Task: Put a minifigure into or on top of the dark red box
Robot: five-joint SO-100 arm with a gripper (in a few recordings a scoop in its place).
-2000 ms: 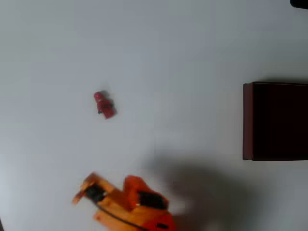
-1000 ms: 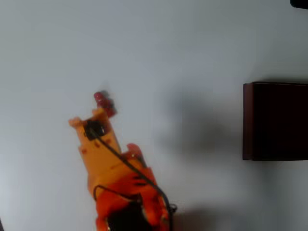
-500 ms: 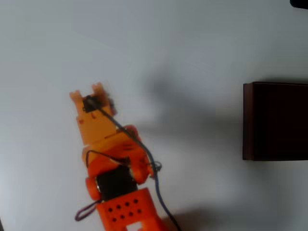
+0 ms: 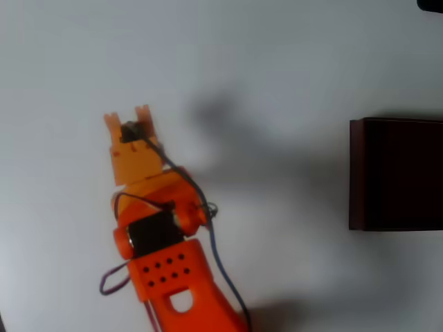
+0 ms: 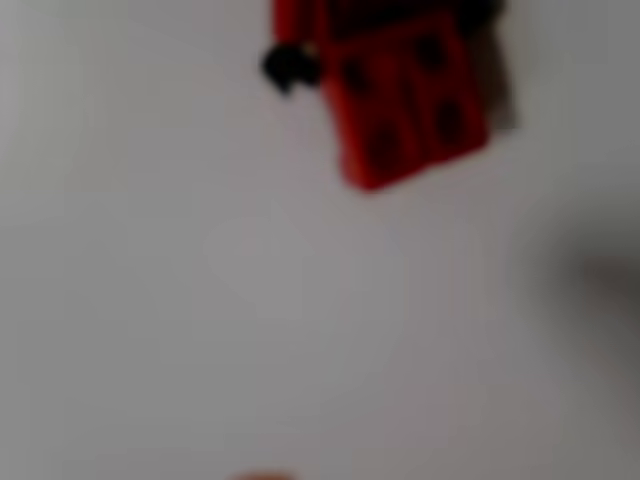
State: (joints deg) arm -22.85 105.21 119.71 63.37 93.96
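The minifigure [image 5: 400,90] lies flat on the white table [image 5: 300,330] at the top of my wrist view, close and blurry. I see its red legs with dark round holes in the feet and one small black hand. From overhead I cannot spot it, because my orange arm covers that place. There the gripper [image 4: 129,117] points up the picture, its two short orange tips a little apart with nothing between them. The dark red box [image 4: 398,173] sits well apart, at the right edge of the overhead view. It is a big rectangle with thin maroon walls and a very dark inside. The table [image 4: 291,62] looks smooth and plain.
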